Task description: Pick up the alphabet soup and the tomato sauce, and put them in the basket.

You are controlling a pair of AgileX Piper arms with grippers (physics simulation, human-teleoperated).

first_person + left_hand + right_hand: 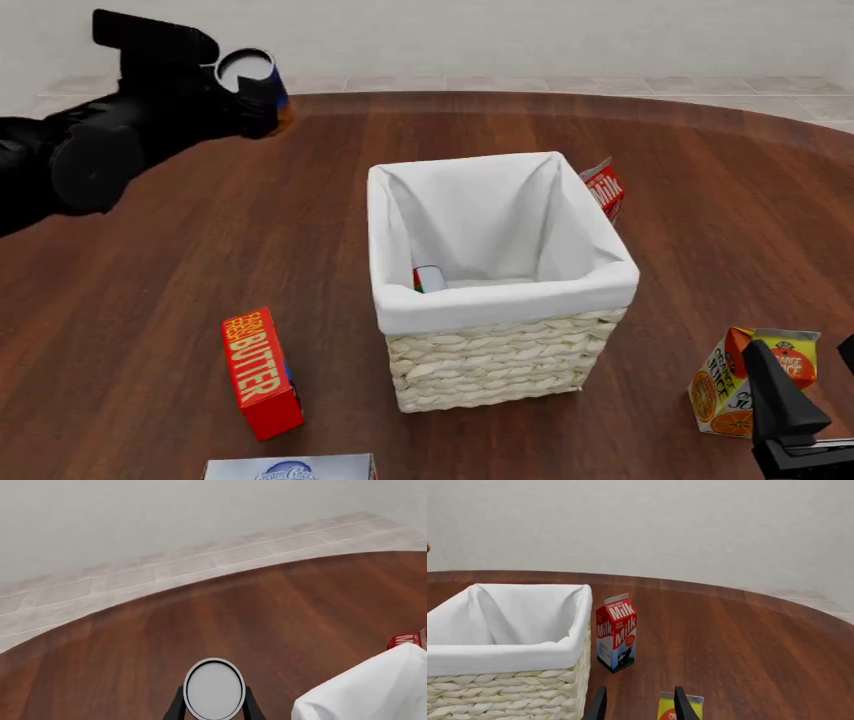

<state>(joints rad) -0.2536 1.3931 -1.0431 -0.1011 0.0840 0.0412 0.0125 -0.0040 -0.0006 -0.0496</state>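
1. My left gripper [254, 100] is up at the far left of the round dark wooden table [160, 260], pinching the alphabet soup [256, 88], a small cylindrical can with a blue upper label, orange lower label and grey metal top; in my left wrist view the can's grey lid [214, 688] sits between my two dark fingers [176, 706]
2. Nearer on the left, a red rectangular butter box [260, 372] lies on the wood, and just in front of it at the near edge is the top of a grey-blue box [290, 467]
3. In the middle stands the tall square cream wicker basket [494, 360] with white cloth lining folded over its rim; low in its near left corner lies the tomato sauce [427, 279], a small can with a red and green label, mostly hidden by the lining
4. Just beyond the basket's far right corner stands a red and white milk carton [616, 632], apart from the wicker
5. At the near right, a yellow and orange juice carton [747, 381] stands beside my right gripper [639, 702], whose dark fingers are spread with nothing between them, low over the table
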